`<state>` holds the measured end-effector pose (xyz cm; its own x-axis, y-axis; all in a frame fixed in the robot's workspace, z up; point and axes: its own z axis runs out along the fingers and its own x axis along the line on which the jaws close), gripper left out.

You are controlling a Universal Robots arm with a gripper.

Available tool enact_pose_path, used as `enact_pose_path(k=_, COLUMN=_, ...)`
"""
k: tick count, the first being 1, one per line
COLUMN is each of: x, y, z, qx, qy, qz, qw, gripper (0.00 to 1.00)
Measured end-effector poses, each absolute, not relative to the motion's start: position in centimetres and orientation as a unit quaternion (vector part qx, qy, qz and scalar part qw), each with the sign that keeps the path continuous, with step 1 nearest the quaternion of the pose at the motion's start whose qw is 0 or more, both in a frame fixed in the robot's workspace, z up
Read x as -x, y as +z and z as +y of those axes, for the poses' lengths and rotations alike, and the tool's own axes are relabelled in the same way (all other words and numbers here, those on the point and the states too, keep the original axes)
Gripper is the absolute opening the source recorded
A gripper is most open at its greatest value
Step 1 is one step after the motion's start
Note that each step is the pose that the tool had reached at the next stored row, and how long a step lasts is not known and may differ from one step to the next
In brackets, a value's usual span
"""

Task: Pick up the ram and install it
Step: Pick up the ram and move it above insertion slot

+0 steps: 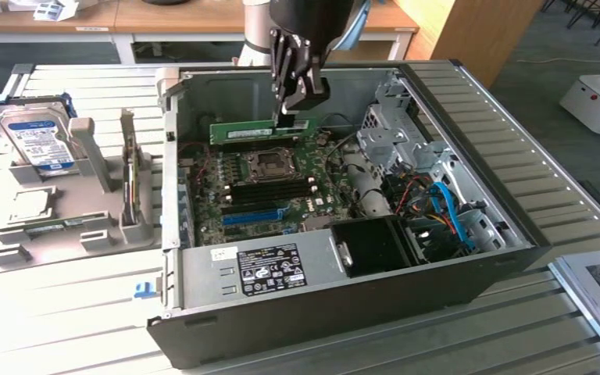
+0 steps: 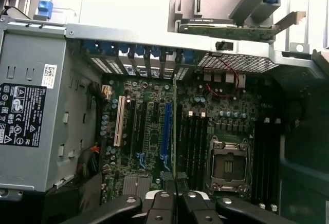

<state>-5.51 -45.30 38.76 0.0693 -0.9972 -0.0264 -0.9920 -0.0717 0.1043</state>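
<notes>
Closest to me is the power supply [image 1: 263,269] with its black label, set against the near wall of the open computer case [image 1: 508,180]. The case lies on its side in the middle of the slatted desk [image 1: 71,312], and its near corner is in sight.

The arm [image 1: 300,31] comes down into the case from above, its upper part out of frame. Its jaws are pinching the ram [image 1: 248,132] off its middle toward the exterior view's right, so both ends show. The stick stands on edge and level, with its long axis running across the case, roughly parallel to the far wall. It hangs over the board on the power supply's side of the CPU socket [image 1: 269,164], and I can't judge how high. A pale label shows on its face, but the chips are hard to make out.

From the wrist the ram [image 2: 176,131] is only a thin edge running away from the black fingers [image 2: 154,208]. It lies alongside the bank of dark memory slots [image 2: 195,142] and parallel to them.

Toward the desk edge on the exterior view's left, a grey holder [image 1: 60,226] carries a hard drive [image 1: 37,141] and an upright expansion card [image 1: 128,183], seen edge-on.
</notes>
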Motion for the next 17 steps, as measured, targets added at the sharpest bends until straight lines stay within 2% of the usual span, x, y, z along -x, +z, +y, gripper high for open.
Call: enact_pose_path(k=17, x=5.5, y=36.4, z=-45.3, qx=-0.731, qy=-0.04, qz=-0.681, qw=0.025, gripper=0.12)
